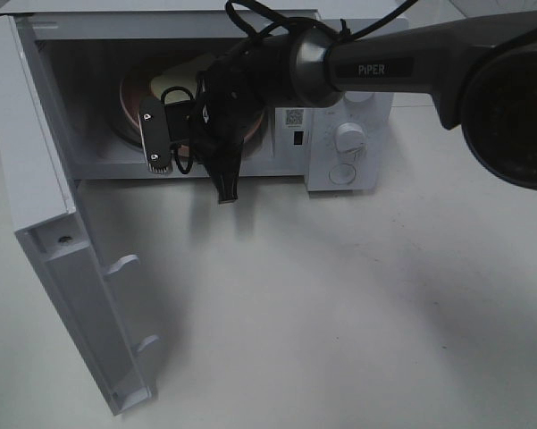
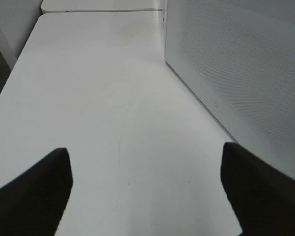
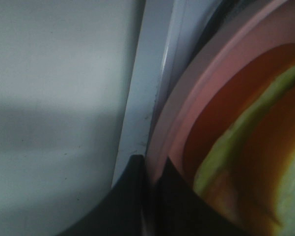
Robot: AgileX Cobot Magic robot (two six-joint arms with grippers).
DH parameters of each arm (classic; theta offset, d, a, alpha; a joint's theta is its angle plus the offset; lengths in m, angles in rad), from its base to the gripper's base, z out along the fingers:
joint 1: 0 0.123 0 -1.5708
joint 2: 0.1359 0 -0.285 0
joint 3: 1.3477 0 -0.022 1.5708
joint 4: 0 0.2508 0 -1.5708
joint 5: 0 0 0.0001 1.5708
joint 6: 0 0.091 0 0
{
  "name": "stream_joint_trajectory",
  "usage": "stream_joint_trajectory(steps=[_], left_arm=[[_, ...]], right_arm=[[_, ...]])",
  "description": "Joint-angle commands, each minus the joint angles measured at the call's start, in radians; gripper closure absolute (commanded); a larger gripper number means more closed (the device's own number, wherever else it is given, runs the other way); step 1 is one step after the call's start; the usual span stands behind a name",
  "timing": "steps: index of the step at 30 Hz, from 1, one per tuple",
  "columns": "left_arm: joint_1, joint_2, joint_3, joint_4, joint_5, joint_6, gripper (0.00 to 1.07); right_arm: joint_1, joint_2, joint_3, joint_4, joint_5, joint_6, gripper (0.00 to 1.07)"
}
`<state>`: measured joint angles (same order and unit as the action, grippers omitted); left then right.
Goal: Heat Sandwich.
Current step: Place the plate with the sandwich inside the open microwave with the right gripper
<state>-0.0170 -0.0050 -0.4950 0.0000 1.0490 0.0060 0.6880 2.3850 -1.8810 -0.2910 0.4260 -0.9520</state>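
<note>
Inside microwave (image 1: 375, 98), R gripper (image 3: 148, 172) pinches plate (image 3: 206, 88) rim, sandwich (image 3: 226, 152) on it. Set plate flat & centred b4 u let go, no tilt. L gripper (image 2: 145, 167) spread wide, idle over table (image 2: 113, 98).

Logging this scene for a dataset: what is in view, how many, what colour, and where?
microwave: one, white, at the table's back
door: one, white, swung open at the microwave's left
dials: two, white, on its front panel
plate: one, pink, inside the microwave
sandwich: one, pale bread, yellow-green filling, on the plate
table: one, white, under the microwave
perforated panel: one, white, upright on the table in the left wrist view
right gripper: one, black, in the microwave, jaws shut on the plate's rim
left gripper: one, black, jaws open above the table
</note>
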Motion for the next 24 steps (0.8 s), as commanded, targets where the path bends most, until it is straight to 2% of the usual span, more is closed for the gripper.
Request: stream_joint_trajectory(steps=[1, 3, 4, 6, 9, 10, 13, 19, 24], left_arm=[[0.0, -0.021, 0.003, 0.0, -0.012, 0.0, 0.3], [0.0, -0.021, 0.003, 0.0, -0.012, 0.0, 0.3], [0.0, -0.021, 0.003, 0.0, -0.012, 0.0, 0.3], [0.0, -0.021, 0.003, 0.0, -0.012, 0.0, 0.3], [0.0, -0.021, 0.003, 0.0, -0.012, 0.0, 0.3], [0.0, -0.021, 0.003, 0.0, -0.012, 0.0, 0.3], [0.0, -0.021, 0.003, 0.0, -0.012, 0.0, 0.3], [0.0, -0.021, 0.003, 0.0, -0.012, 0.0, 0.3], [0.0, -0.021, 0.003, 0.0, -0.012, 0.0, 0.3]], right_arm=[[-0.001, -0.023, -0.006, -0.014, -0.038, 0.036, 1.02], [-0.001, -0.032, -0.006, -0.015, -0.041, 0.039, 0.96], [0.0, -0.04, -0.006, -0.015, -0.043, 0.039, 0.89], [0.0, -0.043, -0.006, -0.015, -0.043, 0.039, 0.86], [0.0, -0.056, -0.006, -0.016, -0.042, 0.041, 0.68], [0.0, -0.056, -0.006, -0.016, -0.042, 0.041, 0.68], [0.001, -0.067, -0.006, -0.016, -0.032, 0.053, 0.56], [0.001, -0.082, 0.007, -0.015, 0.026, 0.076, 0.55], [0.011, -0.122, 0.07, -0.012, 0.03, 0.075, 0.55]])
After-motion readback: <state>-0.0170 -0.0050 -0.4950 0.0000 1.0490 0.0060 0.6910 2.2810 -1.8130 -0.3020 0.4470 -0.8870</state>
